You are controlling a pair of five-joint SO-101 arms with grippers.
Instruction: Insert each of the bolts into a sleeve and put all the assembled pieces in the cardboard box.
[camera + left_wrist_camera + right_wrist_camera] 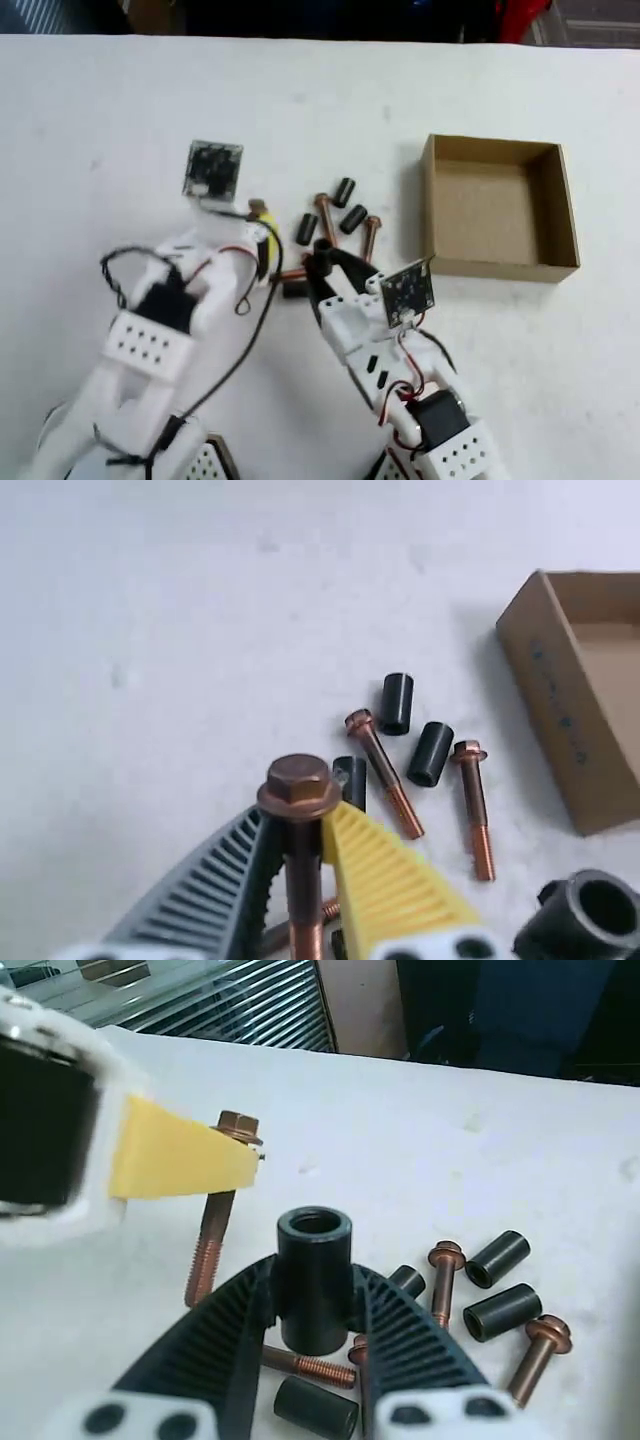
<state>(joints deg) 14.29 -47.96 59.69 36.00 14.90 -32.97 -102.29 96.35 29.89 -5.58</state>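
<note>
From the high camera we look steeply down over the whole table (120, 100) from the arms' side, while our two wrist cameras sit low and close, facing outward along each arm, and all three views share the loose bolts (383, 772) and sleeves (430, 753) near the cardboard box (497, 267).

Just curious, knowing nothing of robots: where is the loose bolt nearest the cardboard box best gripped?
Probably take the bolt across mid-shank, coming straight down from above. It lies flat on the table, bare on both sides there, while a sleeve lies close beside its head.
</note>
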